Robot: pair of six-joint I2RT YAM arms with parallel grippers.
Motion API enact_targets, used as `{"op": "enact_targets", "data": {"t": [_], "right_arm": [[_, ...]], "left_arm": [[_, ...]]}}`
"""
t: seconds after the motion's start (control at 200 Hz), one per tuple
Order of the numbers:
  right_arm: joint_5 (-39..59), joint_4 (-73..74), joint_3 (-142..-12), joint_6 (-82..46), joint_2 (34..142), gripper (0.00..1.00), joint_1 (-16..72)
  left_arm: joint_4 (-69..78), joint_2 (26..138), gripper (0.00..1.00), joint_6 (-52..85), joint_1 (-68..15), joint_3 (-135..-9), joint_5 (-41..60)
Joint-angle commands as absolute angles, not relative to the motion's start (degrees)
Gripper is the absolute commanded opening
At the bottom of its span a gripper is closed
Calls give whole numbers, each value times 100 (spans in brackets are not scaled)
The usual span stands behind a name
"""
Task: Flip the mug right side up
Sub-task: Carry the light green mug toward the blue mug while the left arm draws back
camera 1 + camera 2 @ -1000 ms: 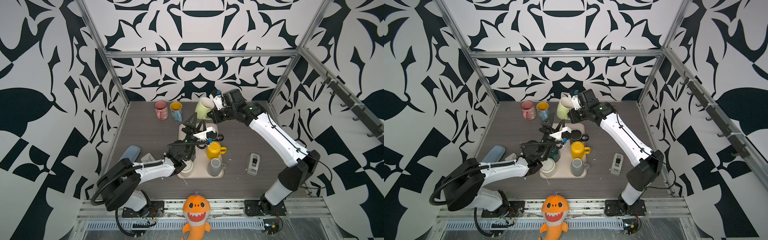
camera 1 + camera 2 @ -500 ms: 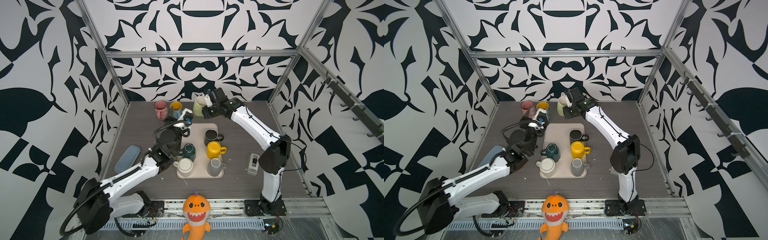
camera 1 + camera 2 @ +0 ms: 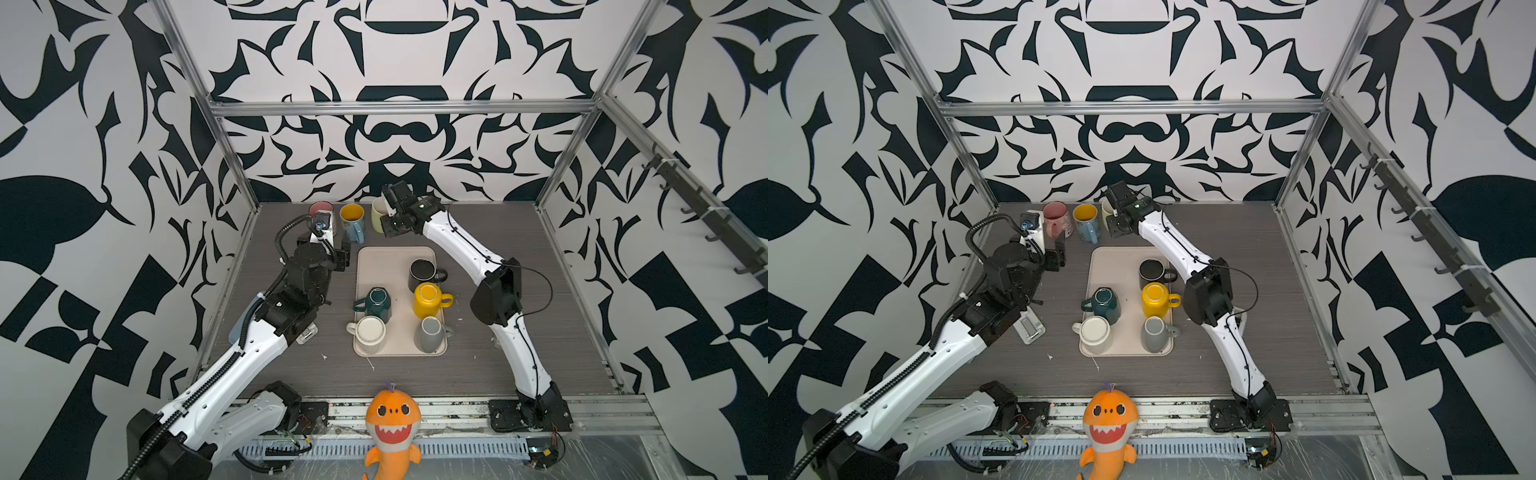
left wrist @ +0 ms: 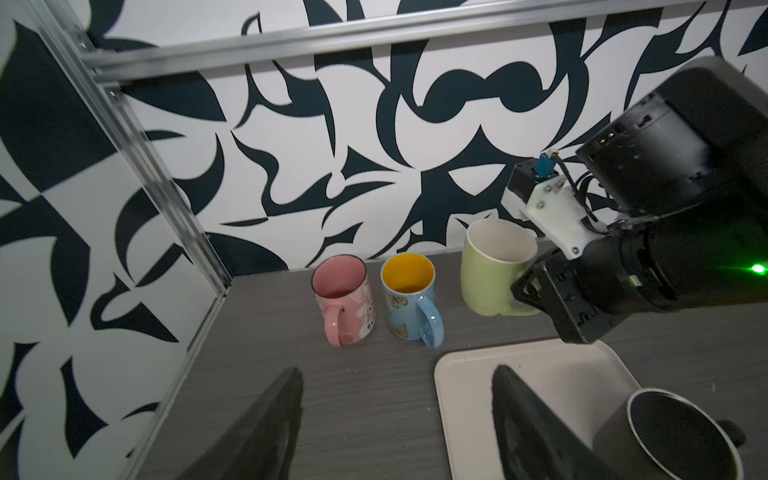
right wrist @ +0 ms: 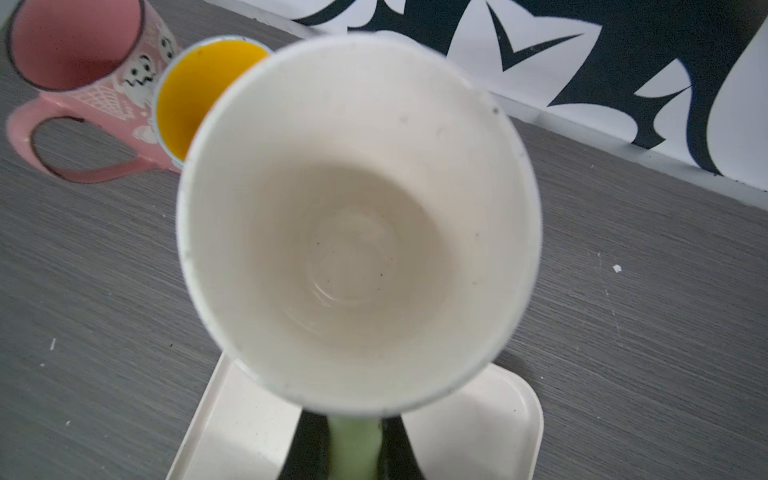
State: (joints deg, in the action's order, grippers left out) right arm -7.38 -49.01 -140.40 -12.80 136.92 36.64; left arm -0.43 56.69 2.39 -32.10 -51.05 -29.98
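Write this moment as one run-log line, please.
right gripper: shut on green mug handle | mug upright | left gripper: open, empty

The grey wood-grain bench (image 3: 415, 374) carries a beige tray (image 3: 382, 257) near its middle. Along the back edge, three upright mugs sit in a row. A pink mug (image 3: 321, 208) is just beside a blue mug (image 3: 352, 222) with a yellow inside. A pale green mug (image 3: 377, 214) is a little apart, and whether its base touches cannot be told. A small grey object (image 3: 1030, 328) lies left of the tray.

At the back of the desk (image 3: 519, 224), the right claw (image 3: 386, 222) holds the pale green mug (image 3: 377, 212) upright, just beside the blue mug (image 3: 353, 224).
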Motion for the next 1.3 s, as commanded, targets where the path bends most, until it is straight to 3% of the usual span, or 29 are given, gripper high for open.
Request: {"op": "enact_targets", "data": {"t": [0.0,0.35,1.295], "right_arm": [[-1037,-4613,-14622,-1443,13530,0,3685],[-1253,-4431,-14957,-1623,14070,0,3688],[-1187,-4025,-15274,-1800,14658,0,3684]], "left_arm": [[-619,5681,75,1179,-2907,-5290,-2200],[-800,5980,74,2169,-2136,-5253,-909],[-712,6002,75,2197,-1922,-4985,-871]]}}
